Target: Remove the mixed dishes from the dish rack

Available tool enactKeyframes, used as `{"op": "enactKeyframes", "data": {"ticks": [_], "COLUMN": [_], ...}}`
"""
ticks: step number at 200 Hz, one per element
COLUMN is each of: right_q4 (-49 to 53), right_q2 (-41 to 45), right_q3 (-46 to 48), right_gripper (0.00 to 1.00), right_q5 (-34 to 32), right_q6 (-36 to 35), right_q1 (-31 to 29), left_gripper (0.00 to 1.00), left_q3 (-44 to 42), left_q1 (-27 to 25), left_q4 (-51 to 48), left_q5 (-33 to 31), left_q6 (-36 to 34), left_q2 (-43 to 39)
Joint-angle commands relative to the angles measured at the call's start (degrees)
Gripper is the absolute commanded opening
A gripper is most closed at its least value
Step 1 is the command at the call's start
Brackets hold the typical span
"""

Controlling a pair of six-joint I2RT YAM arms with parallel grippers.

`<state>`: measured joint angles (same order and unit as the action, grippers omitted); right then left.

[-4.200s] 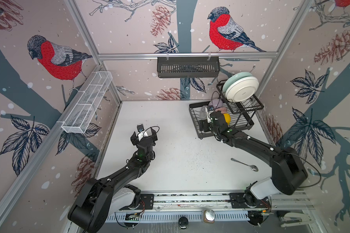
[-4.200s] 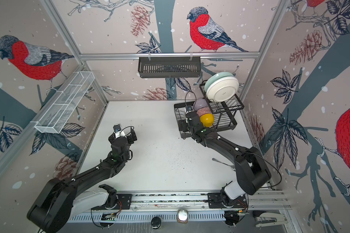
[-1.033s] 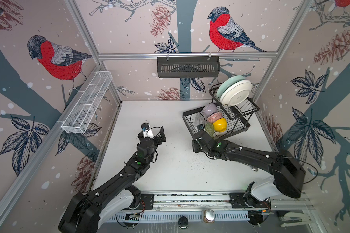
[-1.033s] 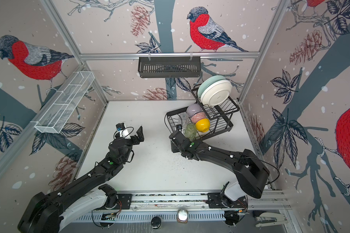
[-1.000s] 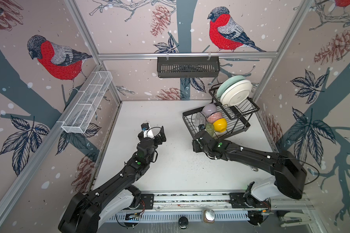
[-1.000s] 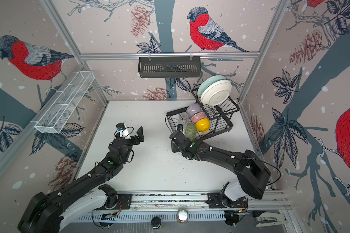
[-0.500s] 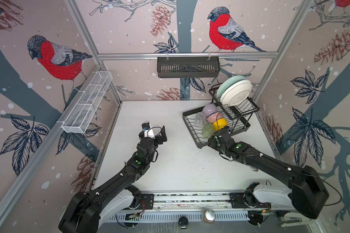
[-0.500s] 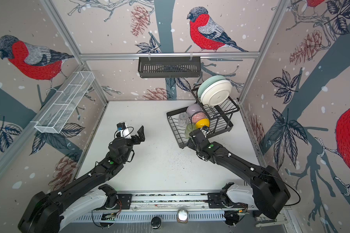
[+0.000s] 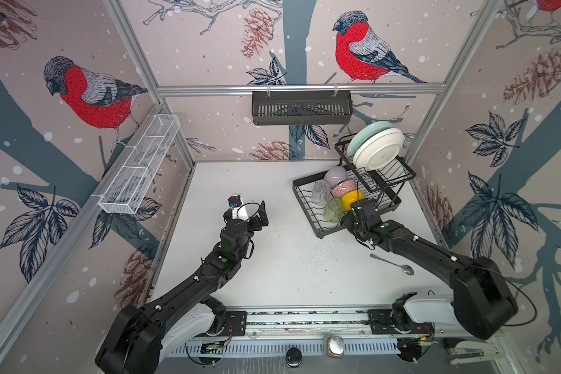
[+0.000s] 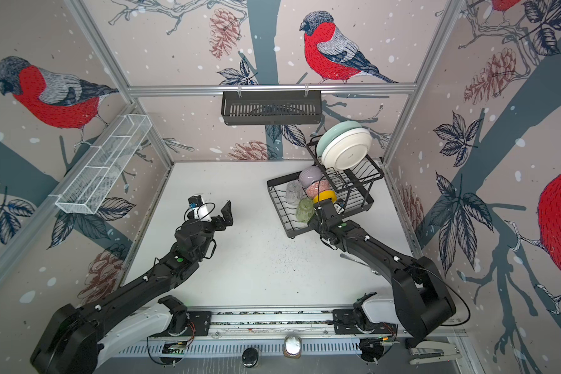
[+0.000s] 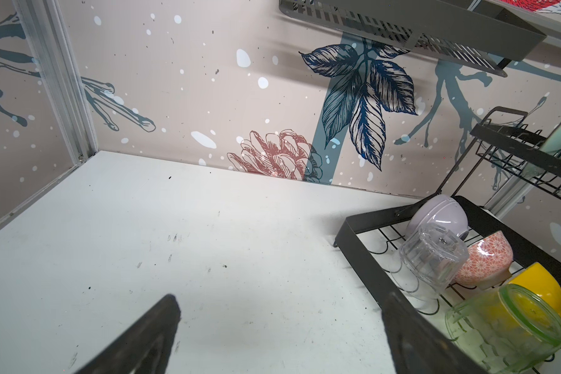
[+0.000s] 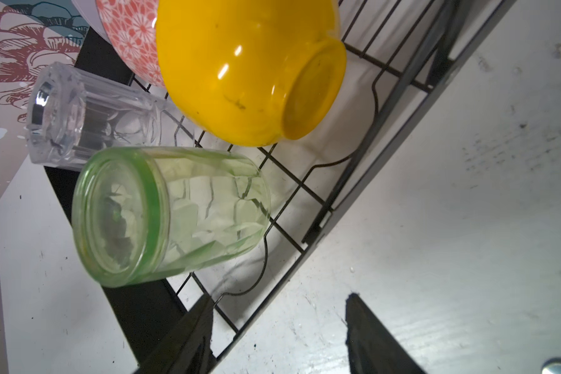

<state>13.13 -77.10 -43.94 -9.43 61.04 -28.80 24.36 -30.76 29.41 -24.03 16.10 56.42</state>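
The black dish rack (image 9: 305, 210) stands at the back right. Its raised tier holds a white plate (image 9: 378, 149) and a pale green plate (image 9: 366, 131). Below lie a lilac bowl (image 9: 335, 175), a pink-patterned bowl (image 9: 344, 188), a yellow bowl (image 12: 240, 64), a clear glass (image 12: 88, 116) and a green glass (image 12: 169, 213). My right gripper (image 12: 279, 302) is open at the rack's front rim, one finger over the wire floor and one over the table, beside the yellow bowl. My left gripper (image 11: 280, 299) hangs open and empty above the bare table, left of the rack.
A metal spoon (image 9: 392, 264) lies on the table beside my right arm. A dark slatted basket (image 9: 302, 107) hangs on the back wall and a white mesh trough (image 9: 140, 171) on the left wall. The walls stand close behind and to the right of the rack.
My right gripper has moved from the rack's near left corner rightwards along the front rim to the yellow bowl, its jaws narrowing slightly. The left arm has barely moved.
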Motion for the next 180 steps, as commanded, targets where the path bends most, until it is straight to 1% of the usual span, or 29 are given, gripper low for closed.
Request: {"op": "enactKeyframes", "data": {"ticks": [1, 12, 46, 70, 85, 94, 105, 153, 180], "right_q4": [-0.8, -0.7, -1.6, -2.3, -2.5, -1.8, -0.5, -0.7, -1.1], "right_q2": [-1.9, -2.8, -4.0, -4.2, -4.6, -5.4, -6.4, -9.3, -11.2], "right_q3": [-0.9, -1.0, -0.9, -0.8, -1.0, -1.6, -2.7, -3.9, -4.4], "right_gripper": [0.65, 0.64, 0.61, 0.59, 0.58, 0.54, 0.52, 0.52, 0.5], "right_q5": [0.4, 0.5, 0.4, -0.3, -0.3, -0.5, -0.6, -0.1, -0.3], "right_q6": [-0.7, 0.0, 0.8, 0.8, 0.4, 0.0, -0.9, -2.7, -3.2], "right_q1": [0.8, 1.4, 3.3, 4.3, 5.3, 6.0, 6.8, 8.6, 9.0], "left_gripper": [0.98, 0.98, 0.98, 0.98, 0.98, 0.98, 0.98, 0.98, 0.98], "left_q3": [0.5, 0.3, -1.3, -1.6, -1.7, -1.4, -0.9, 1.1, 1.7], "left_q1": [0.0, 0.0, 0.0, -0.4, -0.7, -0.8, -0.9, -1.3, -1.5], "left_q4": [2.0, 2.5, 7.7, 9.3, 9.8, 9.7, 8.8, 6.7, 6.2], "left_q5": [1.1, 2.4, 10.9, 14.8, 15.3, 15.2, 15.0, 15.1, 15.6], "left_q6": [0.2, 0.2, -2.0, -2.6, -3.0, -3.1, -3.0, -2.5, -2.5], "left_q2": [0.1, 0.0, -0.2, -0.4, -0.1, 0.3, 1.0, 3.5, 3.6]}}
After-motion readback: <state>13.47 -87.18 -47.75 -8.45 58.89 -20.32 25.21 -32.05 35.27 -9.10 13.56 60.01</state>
